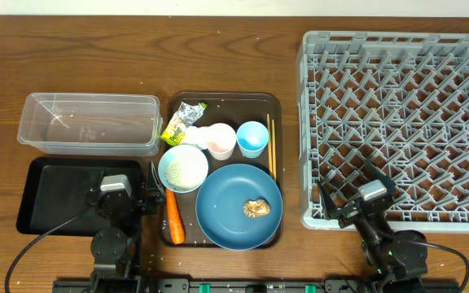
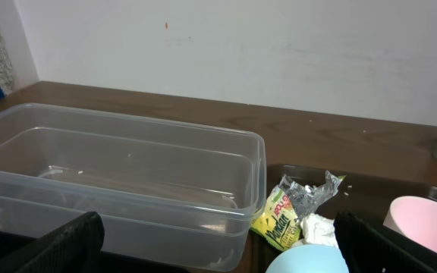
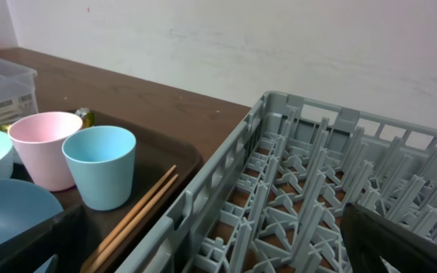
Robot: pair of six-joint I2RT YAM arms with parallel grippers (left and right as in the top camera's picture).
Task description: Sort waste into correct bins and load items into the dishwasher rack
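Note:
On the brown serving tray lie the foil wrapper, white tissue, pinkish cup, light-blue cup, chopsticks, a pale bowl holding rice, and the blue plate with a brown lump. The carrot rests at the tray's left edge. My left gripper hovers open over the black tray, facing the clear tub. Over the near-left corner of the grey rack, my right gripper stands open. Both hold nothing.
The brown serving tray sits between the bins and the rack. In the left wrist view, the wrapper and tissue lie just right of the tub. A white wall stands behind the table.

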